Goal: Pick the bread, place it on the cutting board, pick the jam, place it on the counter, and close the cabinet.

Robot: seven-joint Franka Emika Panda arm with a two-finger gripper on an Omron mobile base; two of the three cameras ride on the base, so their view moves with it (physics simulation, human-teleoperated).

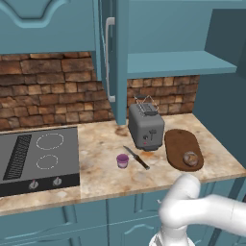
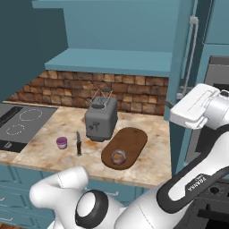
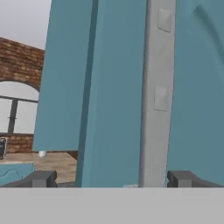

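Hand view has the claw (image 3: 112,179) sitting spread wide, nothing between the tips, and the cabinet (image 3: 118,87) door's long silver handle (image 3: 156,87) runs straight up toward 12 o'clock right between them. That's really the whole deal for the next bit, I reckon: the handle's long axis lines up with the gap, door edge just at 11 o'clock of it, so pushing or grabbing it to swing the door shut looks like what's left. From the right base view the arm is reared up high at 3 o'clock, hand (image 2: 197,107) level and pressed up near the open door. Rest looks sorted: bread (image 1: 190,158) is on the cutting board (image 1: 180,144), jam (image 1: 123,160) stands on the table (image 1: 96,173), at 9 o'clock of the knife (image 1: 136,157) and toaster (image 1: 146,126)
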